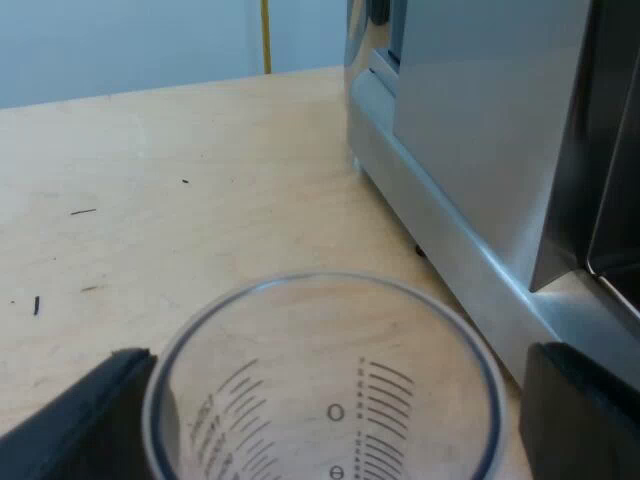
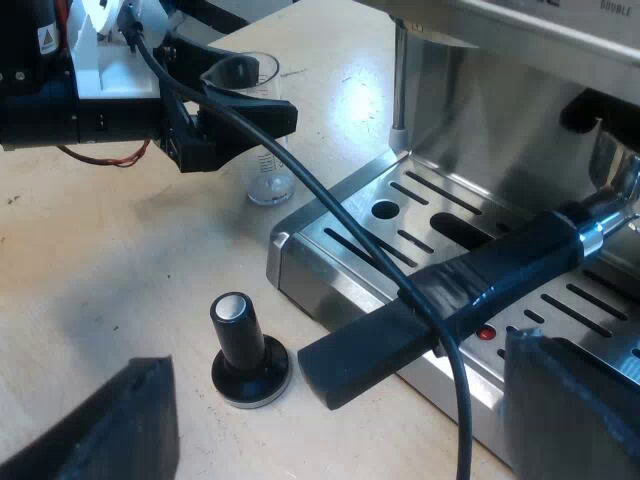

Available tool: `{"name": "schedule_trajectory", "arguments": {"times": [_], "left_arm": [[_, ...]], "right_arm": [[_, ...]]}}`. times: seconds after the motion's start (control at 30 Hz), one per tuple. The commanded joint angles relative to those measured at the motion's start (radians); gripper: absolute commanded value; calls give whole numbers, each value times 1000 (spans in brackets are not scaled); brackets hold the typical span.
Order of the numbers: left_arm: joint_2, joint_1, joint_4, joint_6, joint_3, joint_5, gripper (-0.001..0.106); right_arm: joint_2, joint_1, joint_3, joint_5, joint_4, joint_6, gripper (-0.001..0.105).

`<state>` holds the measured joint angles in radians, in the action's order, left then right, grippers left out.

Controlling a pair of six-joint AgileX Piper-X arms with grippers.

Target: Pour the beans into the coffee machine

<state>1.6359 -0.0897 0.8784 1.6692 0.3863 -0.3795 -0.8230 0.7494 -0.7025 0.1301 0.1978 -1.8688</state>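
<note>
A clear measuring glass (image 1: 330,400) with printed scale marks stands on the wooden table beside the espresso machine (image 1: 480,150); I see no beans in it. My left gripper (image 1: 335,410) is open, one finger on each side of the glass rim, with a small gap on the machine side. From the right wrist, the left gripper (image 2: 245,125) is level with the upper part of the glass (image 2: 268,175). My right gripper (image 2: 340,430) is open and holds nothing, hovering over the dark handle of the holder (image 2: 480,285) locked into the machine's front.
A tamper with a black knob (image 2: 243,350) stands upright on the table close to the corner of the machine's slotted drip tray (image 2: 400,220). A steam wand (image 2: 399,80) hangs over the tray. Bare tabletop (image 1: 150,180) stretches away from the machine's side.
</note>
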Motion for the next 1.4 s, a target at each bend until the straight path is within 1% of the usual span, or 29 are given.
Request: {"name": "schedule_trajectory", "arguments": {"times": [0.03,0.2,0.33,0.43,0.5,0.6,0.67,0.7,0.73,0.77,0.87,1.07,1.1,1.17,1.33,1.4], "left_arm": [[-3,5,13,10,4,-6,75],[-3,5,-15,10,4,-6,75],[-8,5,-95,10,1,-6,75],[-48,5,-139,10,2,-6,75],[-79,5,-171,10,2,12,75],[-140,5,-241,10,2,28,75],[-180,5,-337,14,2,28,75],[-187,5,-356,18,2,28,75],[-208,5,-419,25,2,28,75],[-220,5,-458,37,2,28,75],[-250,5,-537,41,2,26,74],[-322,5,-645,45,2,24,74],[-361,5,-699,55,2,26,74],[-415,5,-769,56,2,28,74],[-529,5,-867,56,2,27,74],[-583,5,-899,56,2,27,74]], "right_arm": [[1,1,-2,2,-15,-14,69],[1,1,-2,2,-15,-14,69],[1,1,-2,2,-15,-14,69],[1,1,-2,2,-15,-14,69],[1,1,-2,2,-15,-14,69],[1,1,-2,2,-15,-14,69],[1,1,-2,2,-15,-14,69],[1,1,-2,2,-15,-14,69],[1,1,-2,2,-15,-14,69],[1,1,-2,2,-15,-14,69],[1,1,-2,2,-15,-14,69],[1,1,-2,2,-15,-12,69],[1,1,-2,2,-15,-12,69],[1,1,-2,2,-15,-12,69],[1,1,-2,2,-15,-10,69],[1,1,-2,2,-15,9,69]]}}
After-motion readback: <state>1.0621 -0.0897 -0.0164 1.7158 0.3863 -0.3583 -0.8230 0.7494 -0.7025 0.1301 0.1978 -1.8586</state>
